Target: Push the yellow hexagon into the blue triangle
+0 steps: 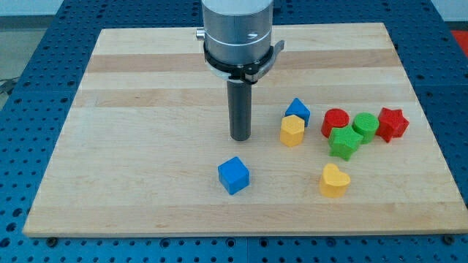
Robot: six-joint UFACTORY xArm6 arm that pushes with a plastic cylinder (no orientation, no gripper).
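Note:
The yellow hexagon (292, 131) stands on the wooden board right of centre. The blue triangle (297, 109) sits just above it, toward the view's top, and the two touch or nearly touch. My tip (240, 137) rests on the board to the left of the yellow hexagon, with a gap of about one block width between them. The dark rod rises from the tip to the grey arm housing at the view's top.
A blue cube (234, 175) lies below my tip. A yellow heart (334, 180) lies at the lower right. A red cylinder (336, 121), green star (344, 142), green cylinder (365, 126) and red star (392, 123) cluster at the right.

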